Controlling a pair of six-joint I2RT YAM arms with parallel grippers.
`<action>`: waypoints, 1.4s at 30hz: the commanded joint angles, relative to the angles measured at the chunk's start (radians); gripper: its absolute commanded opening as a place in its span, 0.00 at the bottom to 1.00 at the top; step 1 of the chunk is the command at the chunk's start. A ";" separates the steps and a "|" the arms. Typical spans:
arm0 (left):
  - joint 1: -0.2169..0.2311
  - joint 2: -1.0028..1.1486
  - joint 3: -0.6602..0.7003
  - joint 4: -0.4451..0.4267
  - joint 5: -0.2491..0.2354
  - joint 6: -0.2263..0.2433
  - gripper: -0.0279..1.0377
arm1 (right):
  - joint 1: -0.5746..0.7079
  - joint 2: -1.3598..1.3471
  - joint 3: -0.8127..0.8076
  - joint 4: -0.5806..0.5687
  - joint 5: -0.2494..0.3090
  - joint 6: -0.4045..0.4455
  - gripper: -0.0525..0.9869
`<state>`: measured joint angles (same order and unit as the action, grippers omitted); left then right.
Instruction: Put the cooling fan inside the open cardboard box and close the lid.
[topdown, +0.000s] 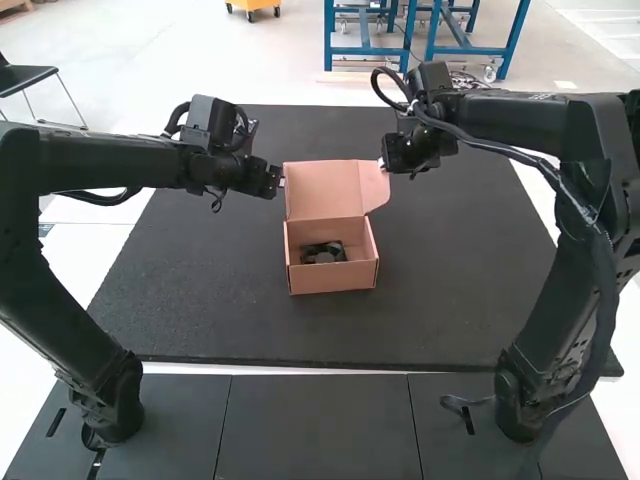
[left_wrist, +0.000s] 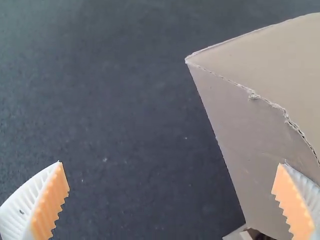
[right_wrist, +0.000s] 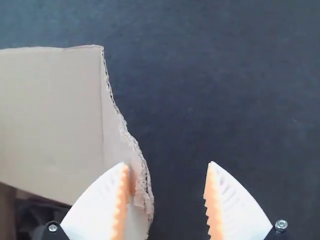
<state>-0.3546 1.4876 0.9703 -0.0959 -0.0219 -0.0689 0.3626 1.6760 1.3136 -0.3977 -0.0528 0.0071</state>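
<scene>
Closing step: fan's in, lid up

Cardboard box sits mid-mat, cooling fan inside. Lid stands upright at the far side. Left gripper is at its left edge, right gripper at the right flap (both spread, holding nothing). Next: tip the lid nearward, down.

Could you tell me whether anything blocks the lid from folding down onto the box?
Nothing visible does: the lid stands open behind the box, the fan lies low inside, and the left hand and right hand flank the lid.
</scene>
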 joint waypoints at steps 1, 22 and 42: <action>-0.007 0.007 0.036 0.002 0.013 -0.006 0.93 | -0.005 -0.027 0.024 0.002 -0.025 0.007 0.35; -0.007 -0.010 0.034 -0.008 0.013 -0.008 0.93 | -0.004 -0.027 0.021 -0.032 -0.081 0.008 0.19; -0.007 -0.021 0.044 -0.034 0.013 -0.006 0.93 | 0.006 -0.027 0.012 -0.104 -0.139 0.001 0.03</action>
<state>-0.3546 1.4876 0.9703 -0.1341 -0.0223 -0.0689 0.3626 1.6653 1.3205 -0.4759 -0.1688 0.0105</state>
